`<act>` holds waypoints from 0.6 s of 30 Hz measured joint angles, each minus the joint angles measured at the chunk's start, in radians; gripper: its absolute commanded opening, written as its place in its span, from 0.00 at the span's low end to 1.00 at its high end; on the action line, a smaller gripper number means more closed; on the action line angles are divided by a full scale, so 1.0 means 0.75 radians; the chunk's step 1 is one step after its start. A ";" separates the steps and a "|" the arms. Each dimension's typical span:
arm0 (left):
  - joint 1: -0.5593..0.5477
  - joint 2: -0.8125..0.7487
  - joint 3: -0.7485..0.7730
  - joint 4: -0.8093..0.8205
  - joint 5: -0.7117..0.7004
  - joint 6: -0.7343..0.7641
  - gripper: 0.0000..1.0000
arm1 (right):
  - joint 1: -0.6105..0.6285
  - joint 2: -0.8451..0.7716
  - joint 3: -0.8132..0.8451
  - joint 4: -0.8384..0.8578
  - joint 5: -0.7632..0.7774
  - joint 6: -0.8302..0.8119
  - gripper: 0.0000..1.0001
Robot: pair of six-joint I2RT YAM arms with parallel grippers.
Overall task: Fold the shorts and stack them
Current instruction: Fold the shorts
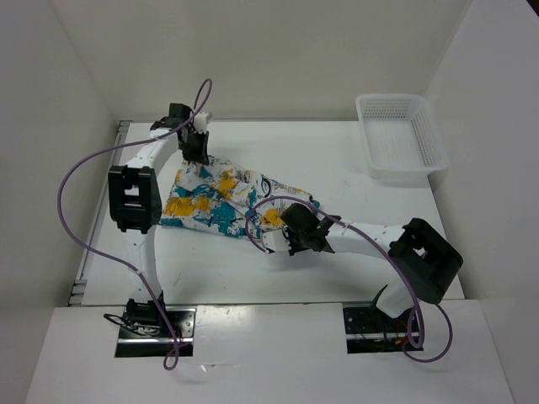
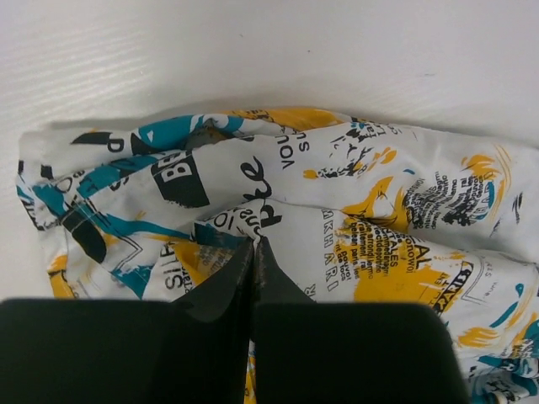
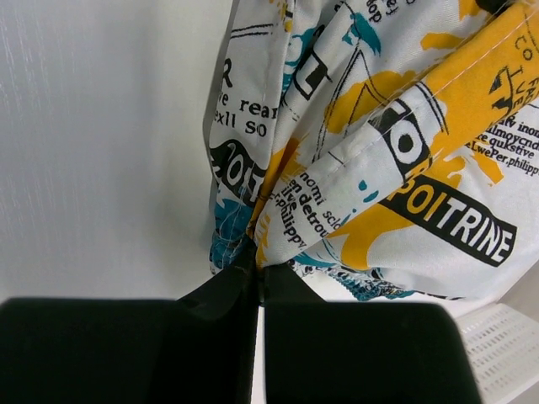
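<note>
The shorts are white cloth with yellow-orange and teal patches and dark lettering, spread in the middle-left of the table. My left gripper is shut on their far left edge; in the left wrist view its tips pinch a fold of the shorts. My right gripper is shut on the near right end of the shorts and holds it at the table top; in the right wrist view its tips pinch the cloth.
A white plastic mesh basket stands at the far right of the table; a corner of it shows in the right wrist view. White walls enclose the table on the left, back and right.
</note>
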 measured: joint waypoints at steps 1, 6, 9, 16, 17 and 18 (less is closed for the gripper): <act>0.001 0.000 -0.001 -0.006 0.001 0.003 0.00 | 0.000 0.002 0.000 0.000 0.000 0.000 0.03; 0.007 -0.023 -0.029 -0.033 0.009 0.004 0.00 | 0.000 0.002 0.000 0.001 0.000 -0.002 0.03; 0.015 -0.092 -0.088 -0.072 0.008 0.004 0.00 | 0.000 0.002 -0.001 0.003 0.000 -0.005 0.03; 0.035 -0.357 -0.343 -0.157 -0.108 0.003 0.00 | 0.000 0.001 -0.003 0.005 0.001 -0.012 0.03; 0.036 -0.406 -0.398 -0.161 -0.148 0.004 0.00 | 0.000 0.000 -0.004 0.007 0.001 -0.016 0.03; 0.038 -0.450 -0.446 -0.176 -0.183 0.004 0.00 | 0.000 -0.001 -0.008 0.009 0.001 -0.019 0.03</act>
